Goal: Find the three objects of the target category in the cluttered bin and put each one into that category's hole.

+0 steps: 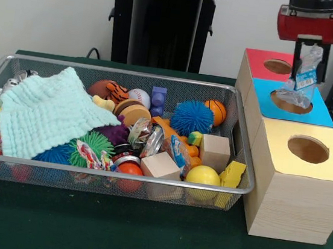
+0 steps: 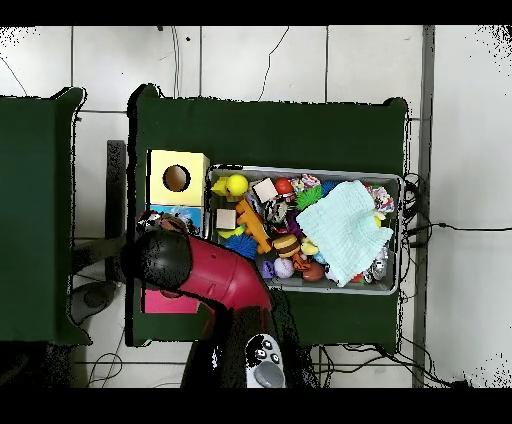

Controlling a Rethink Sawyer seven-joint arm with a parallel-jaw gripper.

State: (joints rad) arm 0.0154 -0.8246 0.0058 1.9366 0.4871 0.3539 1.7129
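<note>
Crinkly plastic packet hangs straight over the blue-topped hole.

The tool [image 1: 310, 48] is clamped on a clear plastic packet [image 1: 302, 77] with a blue label, its long axis hanging vertically. The packet's lower end sits just above, perhaps touching, the hole in the blue box [image 1: 314, 112], which lies directly beneath; a straight drop looks enough. The wire bin [image 1: 243, 170] stands right beside that box.

Brightness: we see even, soft indoor light in both views.
Shadows: we note a faint one under the wire bin [image 1: 243, 170] at 6 o'clock on the green table [image 1: 140, 237].
Glare: we find pale sheen on the yellow-topped box [image 1: 331, 169] at 3 o'clock.
Focus: we read the front view as slightly soft; the overhead floor looks washed out.
</note>
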